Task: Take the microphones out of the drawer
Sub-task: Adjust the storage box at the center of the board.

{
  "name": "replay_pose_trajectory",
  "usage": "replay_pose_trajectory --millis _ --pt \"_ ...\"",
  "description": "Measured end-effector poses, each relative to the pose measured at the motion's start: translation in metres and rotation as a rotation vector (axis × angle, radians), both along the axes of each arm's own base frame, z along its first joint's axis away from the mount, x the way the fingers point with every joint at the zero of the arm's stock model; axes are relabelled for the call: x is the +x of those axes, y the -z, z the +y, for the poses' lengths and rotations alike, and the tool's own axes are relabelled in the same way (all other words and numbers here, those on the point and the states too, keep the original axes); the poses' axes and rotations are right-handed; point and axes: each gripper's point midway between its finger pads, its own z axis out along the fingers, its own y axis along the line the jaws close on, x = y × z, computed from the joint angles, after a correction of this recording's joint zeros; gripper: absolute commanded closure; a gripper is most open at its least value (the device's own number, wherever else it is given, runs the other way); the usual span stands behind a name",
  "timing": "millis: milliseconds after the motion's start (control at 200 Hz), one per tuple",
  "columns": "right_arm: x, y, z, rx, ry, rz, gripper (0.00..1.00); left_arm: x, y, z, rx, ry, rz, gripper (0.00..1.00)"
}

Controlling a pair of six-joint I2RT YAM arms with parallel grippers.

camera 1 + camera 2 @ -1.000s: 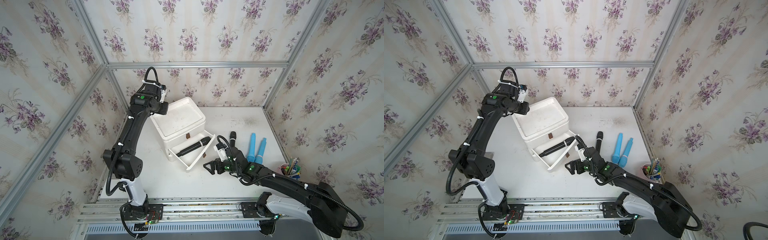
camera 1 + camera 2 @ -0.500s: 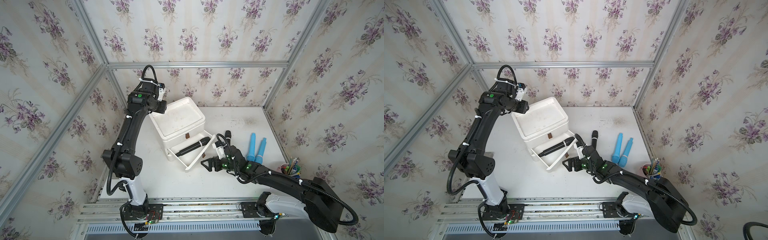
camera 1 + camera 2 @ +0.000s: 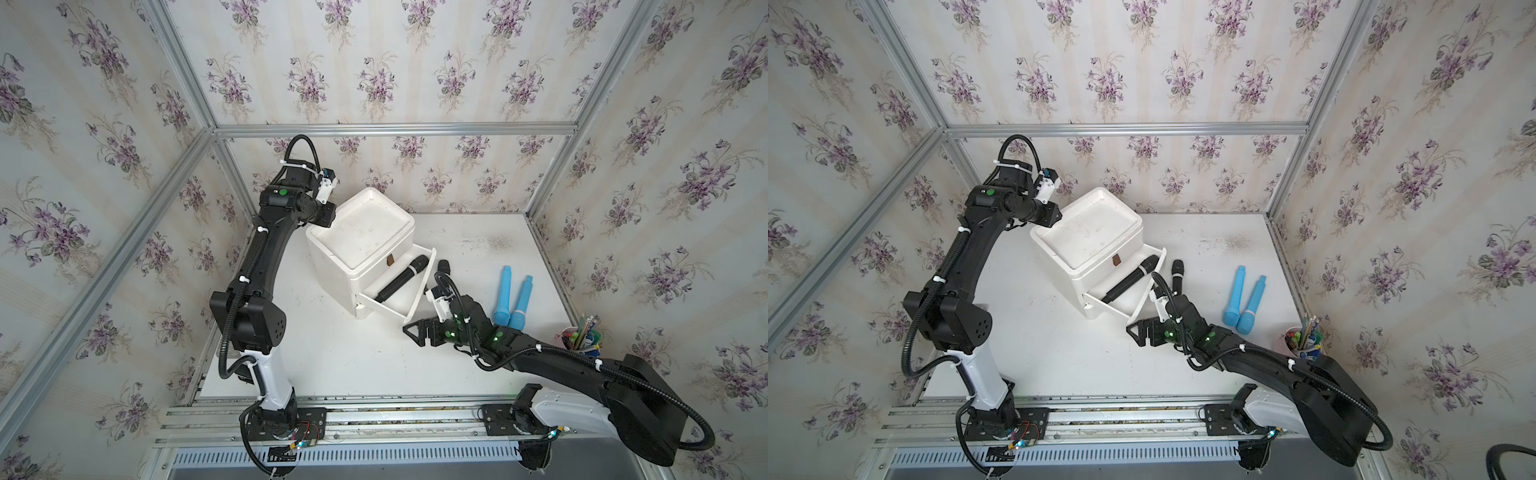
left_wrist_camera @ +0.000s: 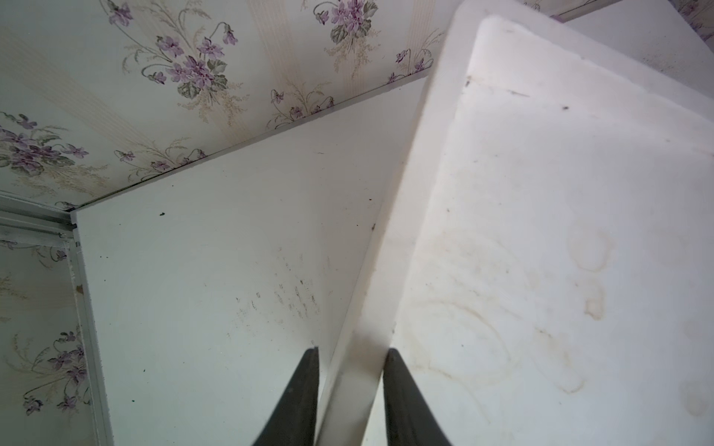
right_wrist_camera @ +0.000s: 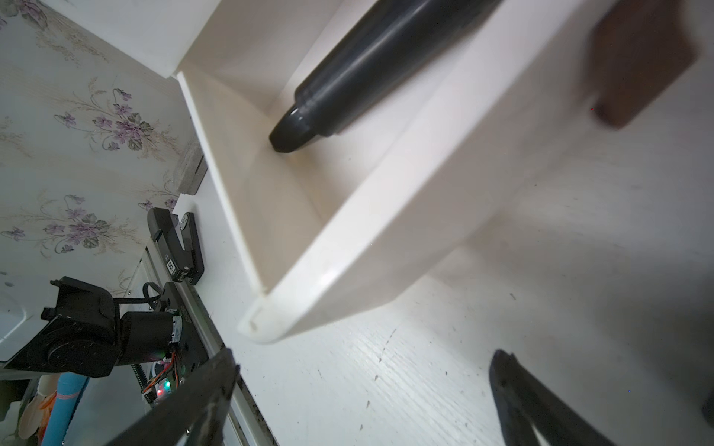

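Left gripper (image 4: 353, 353): closed on the raised rim of the white drawer unit (image 3: 365, 232), at the unit's back-left corner. One finger (image 4: 301, 390) lies against the outer wall; the other is inside the rim.

Right gripper (image 5: 365, 359): jaws fully apart and holding nothing. It sits low over the bench (image 3: 332, 353), just outside the front corner of the open drawer (image 3: 419, 291). In both top views its fingers (image 3: 1144, 330) point toward the bench's left edge.

Drawer unit: stands toward the back-left corner of the bench, turned at an angle to the bench edges. Its lower drawer is pulled out toward the right edge.

Microphone (image 3: 401, 278): black, lying lengthwise inside the open drawer. Its head is at the end nearer the back edge and its tail at the end nearer the front edge. The right wrist view shows the rounded tail (image 5: 293, 131) resting on the drawer floor. Neither gripper touches it.

Other items on the bench:
- A second black microphone (image 3: 1177, 274) lies just outside the drawer front, partly hidden by the right arm.
- Two blue microphones (image 3: 513, 297) lie side by side nearer the right edge.
- A cup of pens (image 3: 579, 336) stands at the right edge.
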Motion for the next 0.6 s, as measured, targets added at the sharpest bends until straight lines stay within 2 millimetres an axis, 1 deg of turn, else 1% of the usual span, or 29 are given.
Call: replay_pose_trajectory --millis 75,135,170,205,240,315,375,445,510,559,599 --pt "0.005 -0.001 0.001 0.006 0.009 0.003 0.00 -0.011 0.007 0.001 -0.006 -0.016 0.025 0.74" --pt "0.013 -0.002 -0.002 0.027 0.033 0.003 0.00 -0.031 0.023 0.006 0.000 -0.045 0.105 0.74" --pt "0.016 -0.001 -0.005 0.040 0.046 0.010 0.00 -0.033 0.021 0.004 -0.003 -0.046 0.092 0.73" --pt "0.019 0.001 -0.009 0.053 0.057 0.015 0.00 -0.041 0.023 0.006 0.011 -0.054 0.106 0.73" --pt "0.021 0.003 -0.012 0.062 0.066 0.021 0.00 -0.044 0.022 0.005 0.019 -0.059 0.102 0.72" --pt "0.025 -0.001 -0.012 0.080 0.072 0.019 0.00 -0.052 0.022 0.001 0.035 -0.052 0.102 0.72" --pt "0.031 -0.010 -0.009 0.100 0.064 -0.002 0.00 -0.056 0.022 -0.004 0.041 -0.044 0.107 0.75" --pt "0.036 -0.020 -0.008 0.125 0.058 -0.023 0.00 -0.057 0.022 -0.005 0.042 -0.048 0.111 0.83" --pt "0.044 -0.019 -0.020 0.151 0.098 0.000 0.00 -0.056 0.023 -0.006 0.033 -0.062 0.116 0.88" --pt "0.054 -0.016 -0.038 0.151 0.155 0.010 0.00 -0.056 0.023 -0.005 0.031 -0.070 0.121 0.90" --pt "0.067 -0.015 -0.057 0.141 0.226 0.013 0.00 -0.055 0.024 -0.005 0.034 -0.072 0.122 0.90"
